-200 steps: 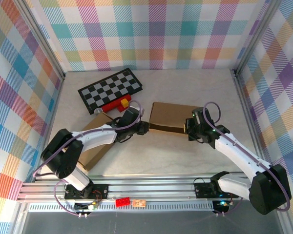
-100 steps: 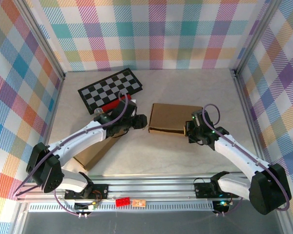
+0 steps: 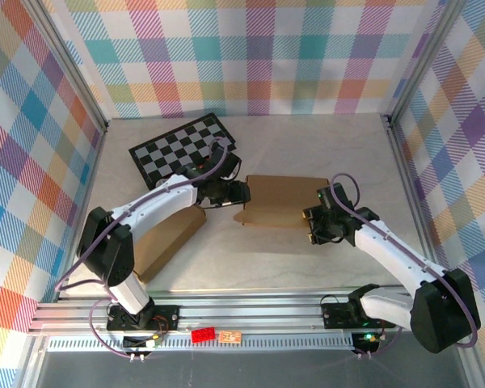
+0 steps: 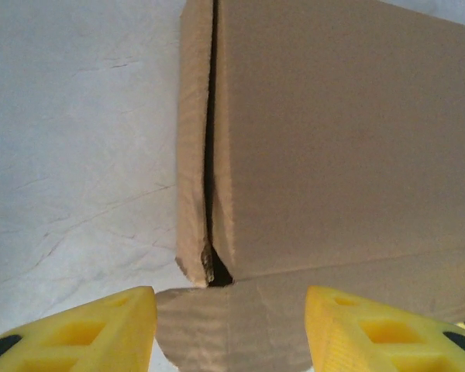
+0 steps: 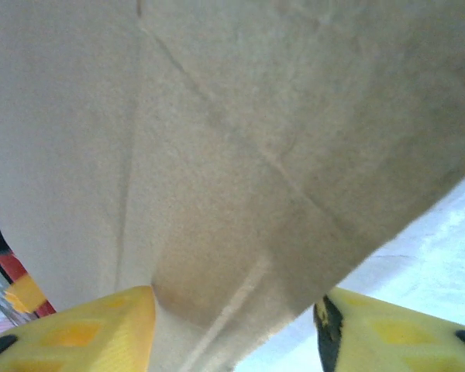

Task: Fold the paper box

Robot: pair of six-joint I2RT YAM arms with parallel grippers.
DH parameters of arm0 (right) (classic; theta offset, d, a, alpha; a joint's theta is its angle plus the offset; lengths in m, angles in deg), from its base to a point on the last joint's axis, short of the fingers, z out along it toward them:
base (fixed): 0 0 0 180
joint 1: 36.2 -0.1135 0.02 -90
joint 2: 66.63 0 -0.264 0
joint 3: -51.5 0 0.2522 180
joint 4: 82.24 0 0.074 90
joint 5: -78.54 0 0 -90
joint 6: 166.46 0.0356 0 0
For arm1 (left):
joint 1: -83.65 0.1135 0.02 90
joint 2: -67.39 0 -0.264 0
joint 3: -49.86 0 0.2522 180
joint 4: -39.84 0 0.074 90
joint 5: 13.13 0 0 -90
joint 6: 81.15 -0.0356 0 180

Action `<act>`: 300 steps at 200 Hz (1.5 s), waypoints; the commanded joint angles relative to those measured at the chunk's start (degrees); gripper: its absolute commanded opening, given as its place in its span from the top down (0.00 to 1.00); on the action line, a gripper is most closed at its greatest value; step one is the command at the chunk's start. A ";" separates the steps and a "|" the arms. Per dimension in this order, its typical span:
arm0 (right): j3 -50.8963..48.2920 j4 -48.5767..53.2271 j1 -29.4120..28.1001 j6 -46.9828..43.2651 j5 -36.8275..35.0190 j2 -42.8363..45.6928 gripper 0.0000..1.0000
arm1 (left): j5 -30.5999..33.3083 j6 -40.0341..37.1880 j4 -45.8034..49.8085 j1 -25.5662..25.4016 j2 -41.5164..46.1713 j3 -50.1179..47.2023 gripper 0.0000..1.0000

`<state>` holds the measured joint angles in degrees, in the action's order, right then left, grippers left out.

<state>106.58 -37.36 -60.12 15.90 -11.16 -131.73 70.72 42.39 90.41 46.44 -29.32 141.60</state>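
The brown paper box (image 3: 279, 198) lies flat-topped in the middle of the table, with a small flap (image 3: 244, 217) sticking out at its front left corner. At its left end my left gripper (image 3: 241, 194) stands open. In the left wrist view the box (image 4: 333, 139) shows a dark slit along its side, and a rounded flap (image 4: 232, 325) lies between the yellow fingers (image 4: 85, 333). My right gripper (image 3: 311, 222) is at the box's front right corner, open. In the right wrist view the box's wall (image 5: 240, 139) reaches between the spread fingers (image 5: 77, 325).
A second cardboard box (image 3: 166, 238) lies at the front left under the left arm. A black and white checkerboard (image 3: 182, 145) rests at the back left. Plaid walls close in three sides. A red and yellow object (image 5: 19, 293) peeks past the box.
My right gripper has opened off the box's edge. The left gripper rose at the box's left end. The box has shifted and a flap now sticks out.
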 commanded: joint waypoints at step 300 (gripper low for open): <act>14.98 6.88 16.35 -63.60 5.59 -25.93 0.54 | -11.46 -5.03 -3.35 5.13 -9.57 -2.31 0.63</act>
<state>123.15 -28.43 -44.01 -45.56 -7.51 -156.28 60.34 35.11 89.08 51.33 -42.85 143.85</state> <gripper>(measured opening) 0.461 0.390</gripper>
